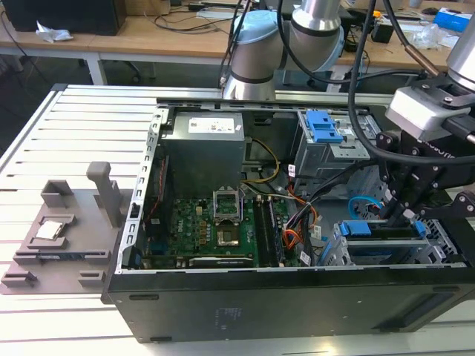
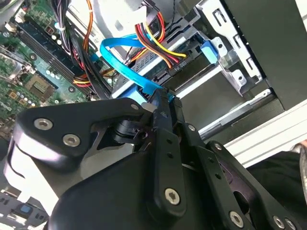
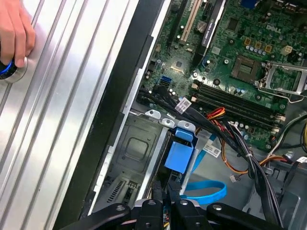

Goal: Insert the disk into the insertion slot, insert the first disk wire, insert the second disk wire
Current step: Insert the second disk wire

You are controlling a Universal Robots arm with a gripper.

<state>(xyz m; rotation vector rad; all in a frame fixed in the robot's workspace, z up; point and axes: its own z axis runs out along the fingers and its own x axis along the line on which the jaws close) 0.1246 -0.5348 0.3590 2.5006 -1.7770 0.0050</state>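
The disk, in its blue carrier, lies inside the insertion slot, a grey metal cage at the case's front corner on the exterior view's right. A bundle of red, yellow and black wires ends in a black plug at the disk's edge. The second disk wire, a flat light-blue cable, loops down to my gripper. The gripper hangs just over the disk's rear edge, its fingers shut on the cable's dark plug end.
A taller grey cage with a blue tab stands behind the slot. The motherboard and power supply fill the case's middle. A person's hand rests on the ribbed table outside the case wall. A grey fixture sits on the exterior view's left.
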